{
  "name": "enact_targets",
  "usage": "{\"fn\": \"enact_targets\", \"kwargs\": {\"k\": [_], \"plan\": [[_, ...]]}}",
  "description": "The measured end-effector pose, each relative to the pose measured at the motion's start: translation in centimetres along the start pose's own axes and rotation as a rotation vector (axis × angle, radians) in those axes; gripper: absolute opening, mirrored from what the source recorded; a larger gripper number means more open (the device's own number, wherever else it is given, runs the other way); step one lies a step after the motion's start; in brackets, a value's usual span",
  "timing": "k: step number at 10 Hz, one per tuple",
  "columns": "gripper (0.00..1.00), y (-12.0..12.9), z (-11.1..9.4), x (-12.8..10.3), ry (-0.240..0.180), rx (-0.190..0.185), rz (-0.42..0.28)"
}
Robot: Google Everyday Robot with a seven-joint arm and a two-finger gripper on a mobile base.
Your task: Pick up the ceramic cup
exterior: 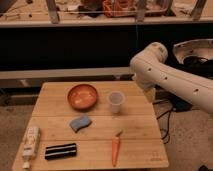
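Approach phase. Ceramic cup upright toward the counter's rear right corner, beside bowl. Pincer in view over the counter's rear right corner; open or closed, cannot tell. Next: swing over cup, descend, clamp.

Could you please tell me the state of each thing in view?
Cup: upright, ungrasped, apart from bowl.
Bowl: upright, looks empty.
Sponge: lying flat.
Carrot: lying flat.
Bottle: on its side.
Black case: lying flat.
Gripper: open or closed, cannot tell; arm bent beside table's right rear corner.
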Motion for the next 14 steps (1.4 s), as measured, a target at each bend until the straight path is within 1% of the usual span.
{"fn": "enact_targets", "kwargs": {"k": [1, 3, 5, 6, 8, 10, 12, 14], "plan": [[0.8, -0.6, -0.1, -0.9, 0.002, 0.01, -0.024], [0.8, -1.2, 0.6, -2.1, 0.002, 0.021, -0.057], [0.8, -1.4, 0.9, -2.4, 0.006, 0.038, -0.094], [0.8, -1.5, 1.1, -2.9, 0.005, 0.044, -0.107], [0.8, -2.2, 1.5, -4.5, 0.002, 0.062, -0.137], [0.8, -2.0, 2.2, -5.0, -0.001, 0.073, -0.152], [0.8, -2.6, 2.8, -6.4, -0.012, 0.096, -0.177], [0.8, -2.9, 3.0, -6.9, -0.027, 0.114, -0.189]]}}
